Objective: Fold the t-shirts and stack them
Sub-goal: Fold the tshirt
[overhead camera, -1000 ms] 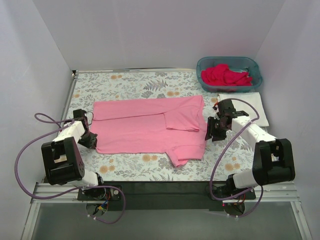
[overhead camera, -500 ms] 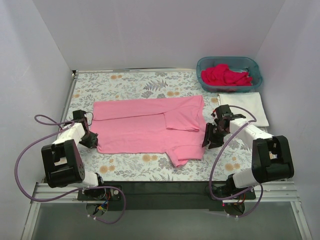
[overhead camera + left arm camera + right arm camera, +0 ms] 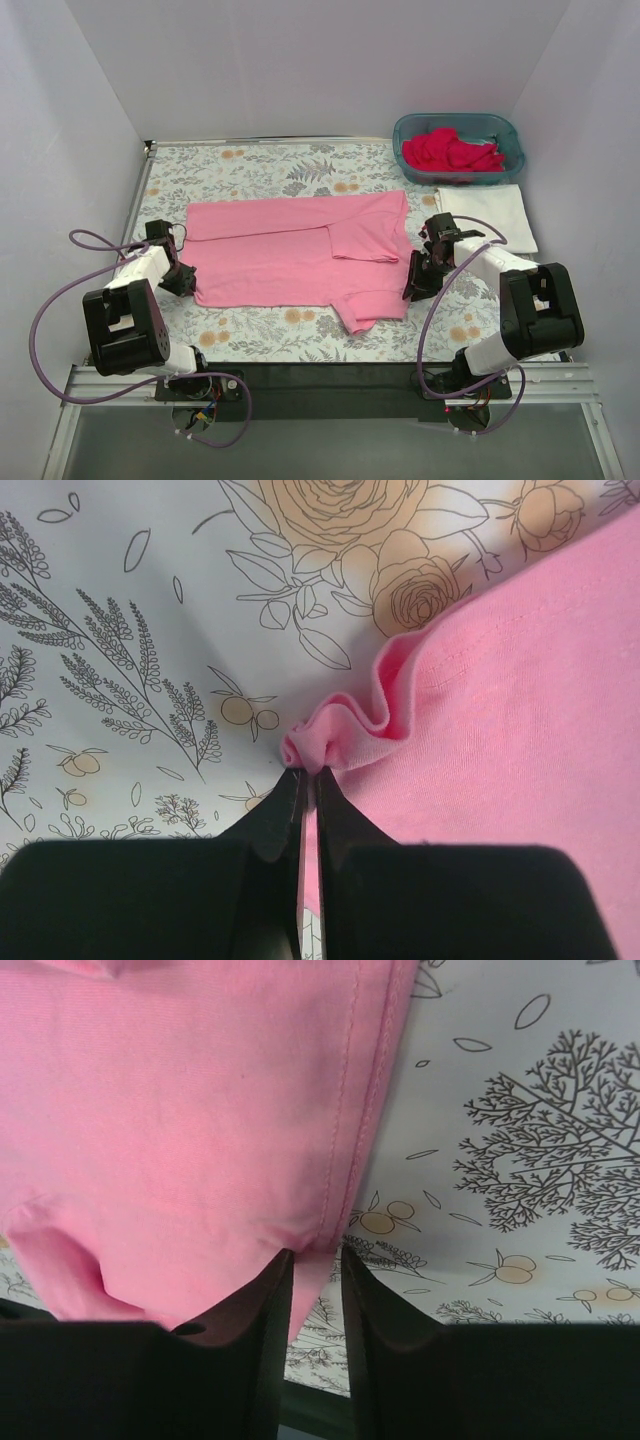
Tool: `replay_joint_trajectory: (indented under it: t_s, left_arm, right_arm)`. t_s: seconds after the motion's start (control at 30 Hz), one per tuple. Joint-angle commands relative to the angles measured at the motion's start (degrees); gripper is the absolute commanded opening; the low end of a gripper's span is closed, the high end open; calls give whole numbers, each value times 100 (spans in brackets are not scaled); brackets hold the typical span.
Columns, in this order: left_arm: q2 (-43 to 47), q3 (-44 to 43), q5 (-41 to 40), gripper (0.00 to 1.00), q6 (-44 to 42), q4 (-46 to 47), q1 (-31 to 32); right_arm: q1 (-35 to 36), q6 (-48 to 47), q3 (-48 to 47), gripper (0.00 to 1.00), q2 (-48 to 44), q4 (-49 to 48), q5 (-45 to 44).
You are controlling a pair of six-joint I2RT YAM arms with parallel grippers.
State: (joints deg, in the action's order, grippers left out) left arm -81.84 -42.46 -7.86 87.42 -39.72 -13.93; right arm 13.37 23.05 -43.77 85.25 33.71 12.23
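Light pink shirt (image 3: 290, 262) lying half-folded; left gripper (image 3: 308, 772) clenching near-left corner; right gripper (image 3: 318, 1252) straddling right hem, grip unclear; white shirt (image 3: 490, 215) sitting folded; red shirts (image 3: 450, 150) waiting in basket (image 3: 512, 135).

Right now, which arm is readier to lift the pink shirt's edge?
Left. The left gripper is shut on a bunched corner of the light pink t-shirt; the right gripper only straddles the hem, jaws apart.
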Motion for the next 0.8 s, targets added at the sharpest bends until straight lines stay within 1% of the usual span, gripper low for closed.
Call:
replay_joint_trajectory:
  t_s: [0.0, 0.03, 0.13, 0.23, 0.4, 0.53, 0.77]
  left_arm:
    - [-16, 176, 136, 0, 47, 193, 13]
    - [-25, 159, 101, 0, 47, 167, 13]
    - [-16, 80, 48, 0, 30, 44, 5]
    - [28, -78, -84, 0, 21, -210, 5]
    - [133, -543, -277, 0, -128, -676, 5]
    - [143, -903, -392, 0, -260, -879, 5]
    - [-155, -1448, -251, 0, -374, -1011, 5]
  right_arm:
    - [8, 60, 123, 27, 158, -243, -124]
    - [17, 51, 88, 18, 167, -243, -150]
    - [17, -54, -78, 2, 123, -59, -238]
    - [8, -308, -298, 1, 79, 362, -413]
    - [-18, -635, -1089, 1, 79, 1048, -678]
    - [-71, -793, -1599, 1, 184, 1400, -608]
    - [-115, -969, -2583, 1, 729, 1867, -511]
